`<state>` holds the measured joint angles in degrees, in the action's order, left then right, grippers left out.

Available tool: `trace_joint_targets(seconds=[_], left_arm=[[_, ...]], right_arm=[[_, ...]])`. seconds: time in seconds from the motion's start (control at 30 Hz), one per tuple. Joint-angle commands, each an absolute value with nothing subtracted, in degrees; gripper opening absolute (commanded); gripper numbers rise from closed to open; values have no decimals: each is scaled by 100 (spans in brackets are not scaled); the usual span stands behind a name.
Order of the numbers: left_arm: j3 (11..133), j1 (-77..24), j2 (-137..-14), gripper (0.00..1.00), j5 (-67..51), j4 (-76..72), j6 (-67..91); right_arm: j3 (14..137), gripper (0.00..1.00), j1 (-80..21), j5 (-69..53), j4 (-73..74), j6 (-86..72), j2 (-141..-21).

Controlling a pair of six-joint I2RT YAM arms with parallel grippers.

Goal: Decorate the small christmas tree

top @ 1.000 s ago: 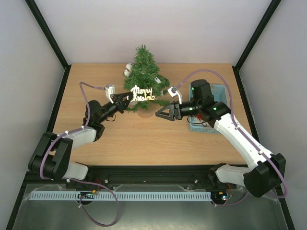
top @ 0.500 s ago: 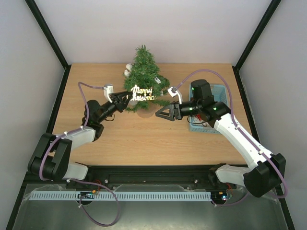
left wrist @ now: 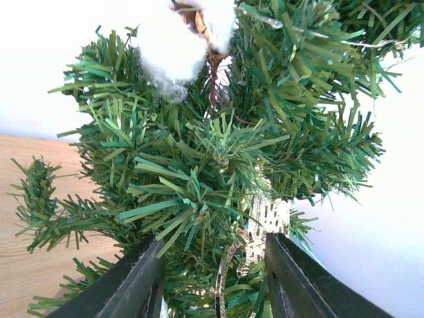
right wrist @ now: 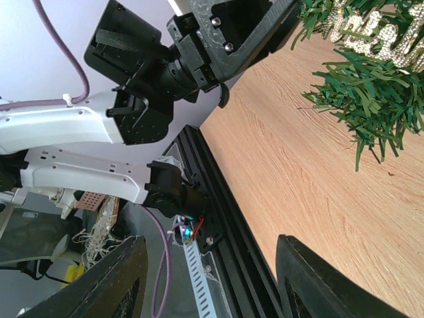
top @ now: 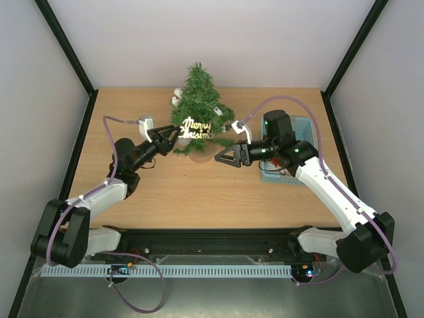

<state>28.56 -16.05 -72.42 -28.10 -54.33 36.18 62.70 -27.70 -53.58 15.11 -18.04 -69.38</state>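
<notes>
The small christmas tree (top: pixel 199 106) stands at the back middle of the table on a tan base (top: pixel 199 156). A glittery "Merry Christmas" sign (top: pixel 197 128) hangs across its lower branches. My left gripper (top: pixel 172 136) sits at the sign's left end, open. In the left wrist view its fingers (left wrist: pixel 132 285) straddle green needles and the sign's edge (left wrist: pixel 265 222), which stands free of both pads. My right gripper (top: pixel 225 158) hovers open and holds nothing just right of the base. The right wrist view shows bare wood between its fingertips (right wrist: pixel 122 278) and the sign (right wrist: pixel 377 30) at top right.
A white cotton ornament (top: pixel 176 97) sits on the tree's upper left side, also in the left wrist view (left wrist: pixel 175 43). A light-blue basket (top: pixel 301 123) stands at the right, partly under my right arm. A black rail (right wrist: pixel 218 199) runs along the table's near edge.
The left gripper's jaws have spread and let go of the sign's left end, and the left arm has drawn back slightly to the left. The sign stays on the tree. The right arm is still.
</notes>
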Motion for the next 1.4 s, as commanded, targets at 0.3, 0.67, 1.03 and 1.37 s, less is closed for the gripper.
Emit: trace_joint_targets(seconds=[0.3,0.67,1.03,1.37], left_arm=[[2737,-1557,-6247,53,-2157,-4401,3207],[3204,-1084,-4896,62,-1782,-2152,3519],[4192,-1063,-3997,73,-1542,625,3674],[4412,-1063,-3306,99,-1886,1594,4064]], right_arm=[[6097,54,-2733,-5399,1451,-1862,-6874],[6245,60,-2733,-5131,1568,-1959,-6484],[6553,74,-2734,-4050,2423,-2194,-5668],[6469,99,-2733,-3745,2603,-2987,-5058]])
